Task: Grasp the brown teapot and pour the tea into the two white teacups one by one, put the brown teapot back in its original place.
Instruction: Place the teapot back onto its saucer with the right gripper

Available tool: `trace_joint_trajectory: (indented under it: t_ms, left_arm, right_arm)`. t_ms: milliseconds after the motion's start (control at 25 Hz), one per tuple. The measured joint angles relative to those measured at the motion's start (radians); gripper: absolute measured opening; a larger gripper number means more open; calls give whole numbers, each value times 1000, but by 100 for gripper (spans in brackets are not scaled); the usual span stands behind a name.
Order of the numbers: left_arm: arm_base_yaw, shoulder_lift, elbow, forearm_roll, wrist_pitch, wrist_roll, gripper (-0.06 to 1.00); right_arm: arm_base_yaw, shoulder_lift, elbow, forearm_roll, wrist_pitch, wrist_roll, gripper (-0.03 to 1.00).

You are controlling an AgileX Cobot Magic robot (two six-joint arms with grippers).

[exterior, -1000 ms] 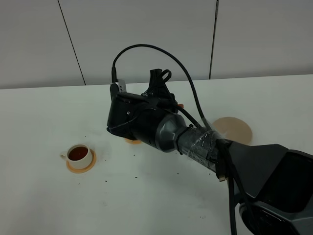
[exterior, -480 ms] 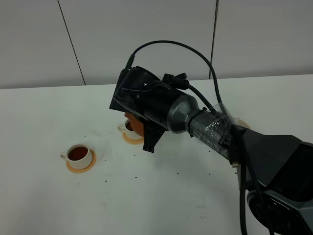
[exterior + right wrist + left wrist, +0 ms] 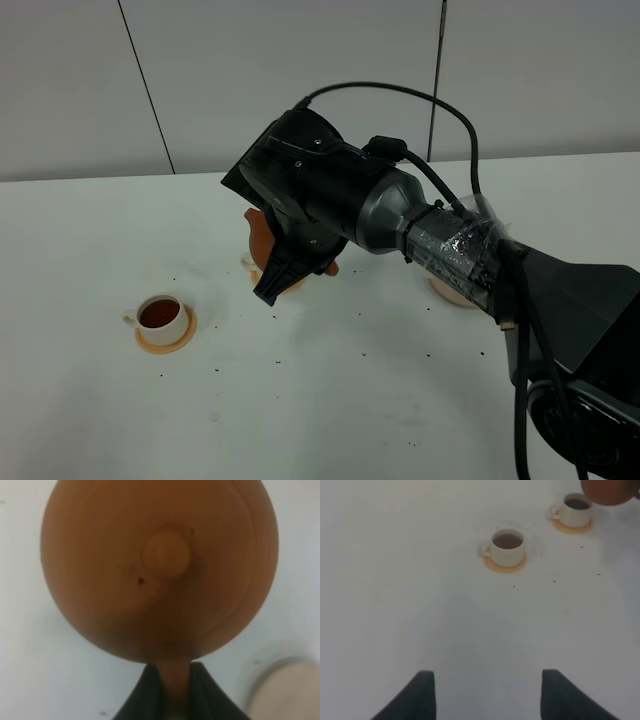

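My right gripper (image 3: 280, 270) is shut on the straight handle of the brown teapot (image 3: 260, 234) and holds it in the air above the table. The right wrist view shows the teapot's knobbed lid (image 3: 165, 553) from above, with the handle (image 3: 173, 677) between the fingers. One white teacup (image 3: 161, 315) with dark tea stands on its orange saucer at the left. The second teacup (image 3: 577, 509), also holding tea, is mostly hidden behind the arm in the high view. My left gripper (image 3: 487, 696) is open and empty, well short of the nearer cup (image 3: 507, 547).
The beige coaster (image 3: 447, 291) lies right of the teapot, mostly hidden behind my right arm. Small dark specks dot the white table (image 3: 330, 400). A pale blurred shape (image 3: 285, 690) shows beside the teapot in the right wrist view.
My right wrist has rolled back. The teapot, hidden behind the arm a second ago, now shows held above the second cup. The left cup has not moved.
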Motion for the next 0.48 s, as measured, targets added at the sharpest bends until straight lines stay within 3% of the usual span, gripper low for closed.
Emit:
trace_joint_trajectory:
  t_ms: [200, 480]
  left_arm:
    - [0, 0, 0, 0, 0, 0, 53]
    - [0, 0, 0, 0, 0, 1, 53]
  right_arm:
    - [-23, -6, 55, 92, 1, 50, 9]
    - [-36, -14, 88, 108, 6, 71, 9]
